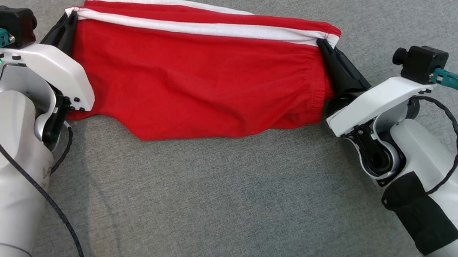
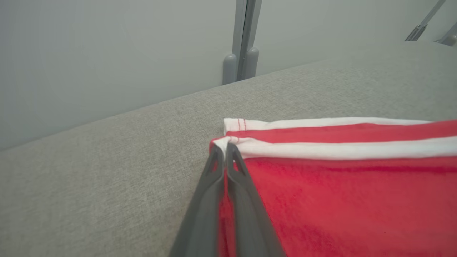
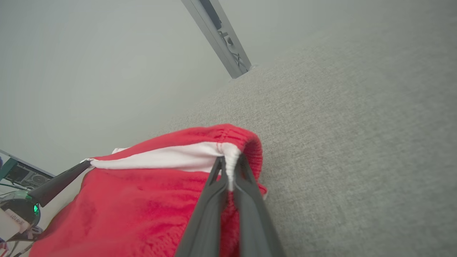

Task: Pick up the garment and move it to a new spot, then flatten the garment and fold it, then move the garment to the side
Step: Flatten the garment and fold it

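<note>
In the head view, a red fabric garment with white stripes (image 1: 205, 75) is stretched between the two arms over the grey woven surface (image 1: 221, 215). Its lower edge sags in the middle, and I cannot tell whether it rests on the surface. The left gripper (image 1: 69, 18) is pinched on the garment's left corner beside the stripes. The right gripper (image 1: 323, 44) is pinched on the opposite end, at the gathered edge.

In the left wrist view, the left gripper (image 2: 225, 150) has its two dark fingers pressed together with only a thin fold of cloth between them. It is clamped at the corner where a white stripe (image 2: 339, 150) meets the hem. The garment (image 2: 339, 207) spreads away to that view's right. Beyond the surface (image 2: 107, 178) stand a pale wall and a grey metal post (image 2: 242, 35).

In the right wrist view, the right gripper (image 3: 228, 160) is closed tight on the white band where it meets the red elastic waistband (image 3: 232, 134), which bunches over the fingertips. At the garment's (image 3: 142, 203) far end, the left gripper (image 3: 84, 166) holds the other corner, with the white band drawn between the two.
</note>
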You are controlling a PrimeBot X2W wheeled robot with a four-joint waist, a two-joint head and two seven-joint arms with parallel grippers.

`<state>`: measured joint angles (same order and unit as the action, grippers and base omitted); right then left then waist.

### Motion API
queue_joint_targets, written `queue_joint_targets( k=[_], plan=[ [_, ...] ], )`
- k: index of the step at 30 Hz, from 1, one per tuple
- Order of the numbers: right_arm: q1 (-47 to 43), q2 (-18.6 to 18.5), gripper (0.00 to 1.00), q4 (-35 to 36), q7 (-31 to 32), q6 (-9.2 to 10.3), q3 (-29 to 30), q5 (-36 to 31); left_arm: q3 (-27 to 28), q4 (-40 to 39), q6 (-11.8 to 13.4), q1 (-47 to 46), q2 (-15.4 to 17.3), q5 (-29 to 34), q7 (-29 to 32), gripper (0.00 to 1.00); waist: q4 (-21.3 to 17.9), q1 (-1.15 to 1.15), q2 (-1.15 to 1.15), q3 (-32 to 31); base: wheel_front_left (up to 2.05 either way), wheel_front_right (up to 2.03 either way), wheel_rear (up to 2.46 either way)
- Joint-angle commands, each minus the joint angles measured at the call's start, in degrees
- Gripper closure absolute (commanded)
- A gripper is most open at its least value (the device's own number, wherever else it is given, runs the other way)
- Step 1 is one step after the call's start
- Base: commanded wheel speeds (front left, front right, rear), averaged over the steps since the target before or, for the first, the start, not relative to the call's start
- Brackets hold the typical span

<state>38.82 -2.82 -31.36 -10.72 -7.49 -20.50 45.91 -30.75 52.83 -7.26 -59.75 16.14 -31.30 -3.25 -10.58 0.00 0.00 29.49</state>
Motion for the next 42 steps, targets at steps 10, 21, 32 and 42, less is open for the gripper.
queue_joint_targets(
  k=[10,21,32,42],
  plan=[
    [-3.5,-1.5,0.0,-0.8,-2.6,0.0,-3.5,-2.7,-1.1,2.6,-0.2,2.7,-1.3,-4.4,-9.7,0.0,1.2,0.0,0.0,-4.3,0.0,0.0,0.0],
    [-14.4,-3.8,0.0,10.1,-4.6,0.0,7.2,-18.0,11.2,-22.1,9.3,20.6,1.5,-0.7,-11.9,0.0,5.2,0.0,0.0,-9.7,0.0,0.0,0.0],
    [-21.8,-1.9,0.0,20.9,-4.4,0.0,17.6,-30.8,19.0,-45.7,16.0,41.1,3.3,4.3,-11.9,0.0,8.4,0.0,0.0,-13.6,0.0,0.0,0.0],
    [-28.1,-0.9,0.0,25.0,-1.4,0.0,21.6,-34.5,17.0,-49.7,17.1,46.8,4.4,6.0,-10.0,0.0,9.1,0.0,0.0,-15.1,0.0,0.0,0.0]
  ],
)
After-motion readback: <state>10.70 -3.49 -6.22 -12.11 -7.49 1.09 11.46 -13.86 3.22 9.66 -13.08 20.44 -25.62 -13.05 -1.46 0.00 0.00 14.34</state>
